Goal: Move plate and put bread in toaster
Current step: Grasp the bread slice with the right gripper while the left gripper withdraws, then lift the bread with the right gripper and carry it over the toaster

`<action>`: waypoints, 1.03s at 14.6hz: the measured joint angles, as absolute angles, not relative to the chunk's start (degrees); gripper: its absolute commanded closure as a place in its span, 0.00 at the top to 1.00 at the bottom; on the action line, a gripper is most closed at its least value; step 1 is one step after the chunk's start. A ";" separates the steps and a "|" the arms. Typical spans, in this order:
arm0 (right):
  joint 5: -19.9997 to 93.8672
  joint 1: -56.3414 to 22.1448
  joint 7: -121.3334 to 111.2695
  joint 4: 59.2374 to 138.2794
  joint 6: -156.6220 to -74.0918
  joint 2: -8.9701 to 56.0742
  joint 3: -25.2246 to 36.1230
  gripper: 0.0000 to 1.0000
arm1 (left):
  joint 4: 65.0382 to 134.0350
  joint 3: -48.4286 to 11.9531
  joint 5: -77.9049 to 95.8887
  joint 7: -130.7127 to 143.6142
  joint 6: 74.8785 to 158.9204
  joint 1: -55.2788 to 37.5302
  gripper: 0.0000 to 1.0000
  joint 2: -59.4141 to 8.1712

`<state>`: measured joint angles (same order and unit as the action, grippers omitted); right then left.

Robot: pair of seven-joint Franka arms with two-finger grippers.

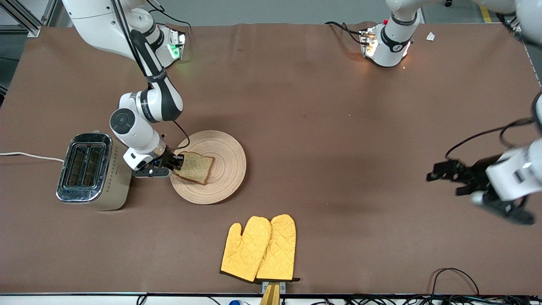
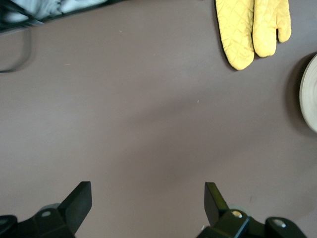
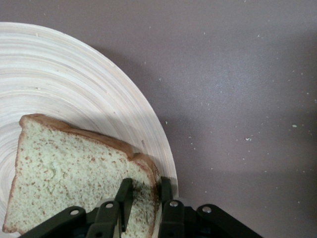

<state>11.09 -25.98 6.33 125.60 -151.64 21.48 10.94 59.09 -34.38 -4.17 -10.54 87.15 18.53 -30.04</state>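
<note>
The bread (image 1: 195, 167) lies on the plate (image 1: 226, 169), at the plate's edge toward the toaster (image 1: 91, 171). My right gripper (image 1: 177, 163) is low between toaster and plate and is closing on the bread's crust edge. In the right wrist view one finger (image 3: 124, 196) lies on the bread (image 3: 64, 173) and the other sits at the crust over the plate's rim (image 3: 74, 89). The toaster stands upright with both slots empty. My left gripper (image 1: 438, 171) is open and empty over bare table at the left arm's end; it also shows in the left wrist view (image 2: 147, 191).
A pair of yellow oven mitts (image 1: 260, 250) lies nearer the front camera than the plate, close to the table's front edge. They also show in the left wrist view (image 2: 252, 29), with the plate's rim (image 2: 309, 94). The toaster's white cord (image 1: 25, 155) runs off the table.
</note>
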 measured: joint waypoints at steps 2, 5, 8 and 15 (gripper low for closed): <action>11.09 -26.08 6.29 125.99 -152.80 21.46 10.89 0.00 | 59.51 -34.18 -4.74 -5.18 81.64 18.55 1.00 -23.22; 11.09 -26.84 6.41 126.26 -153.27 21.44 10.87 0.00 | 62.19 -34.08 -4.82 4.95 78.25 18.68 1.00 -17.83; 11.11 -26.88 6.49 122.52 -145.77 21.03 11.13 0.00 | 64.42 -33.74 -4.82 6.60 79.58 19.92 1.00 -18.03; -3.06 -26.64 6.75 99.20 -108.56 14.91 16.20 0.00 | 75.53 -22.35 -2.16 8.85 86.37 7.85 1.00 -8.76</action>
<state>-3.06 -26.64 6.75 99.20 -108.56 14.91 16.20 75.53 -22.35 -2.16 8.85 86.37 7.85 -8.76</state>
